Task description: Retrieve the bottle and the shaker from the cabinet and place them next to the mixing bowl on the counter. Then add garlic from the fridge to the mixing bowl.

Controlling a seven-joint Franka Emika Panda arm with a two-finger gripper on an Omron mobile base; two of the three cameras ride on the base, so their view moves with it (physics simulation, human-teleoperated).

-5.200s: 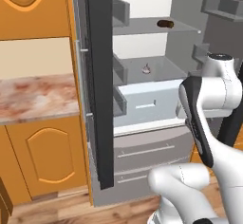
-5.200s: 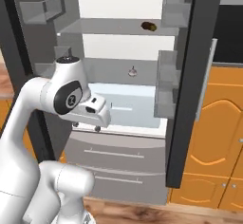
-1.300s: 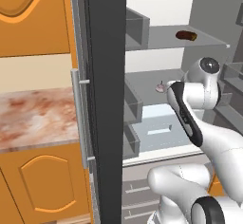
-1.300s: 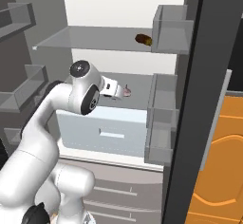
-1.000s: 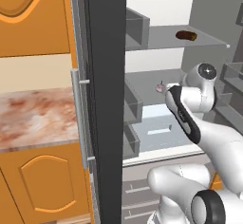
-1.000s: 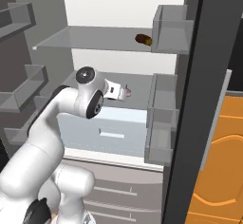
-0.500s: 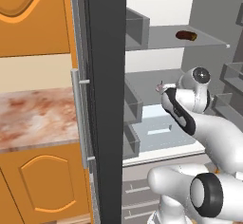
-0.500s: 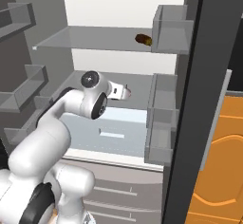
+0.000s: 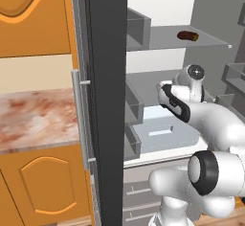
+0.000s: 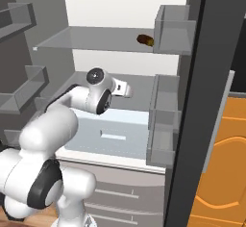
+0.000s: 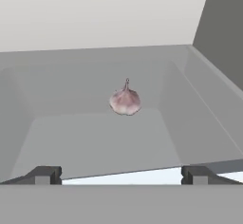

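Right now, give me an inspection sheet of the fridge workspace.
Surface: grey fridge shelf, bare around the garlic.
Job's things: garlic upright on that shelf, ahead of the hand, untouched.
Clutter: small brown item on the upper shelf.
Gripper: open, fingers wide apart, short of the garlic, holding nothing.
Cables: nothing seen.
Surroundings: fridge door open; marble counter and orange cabinets to the left.
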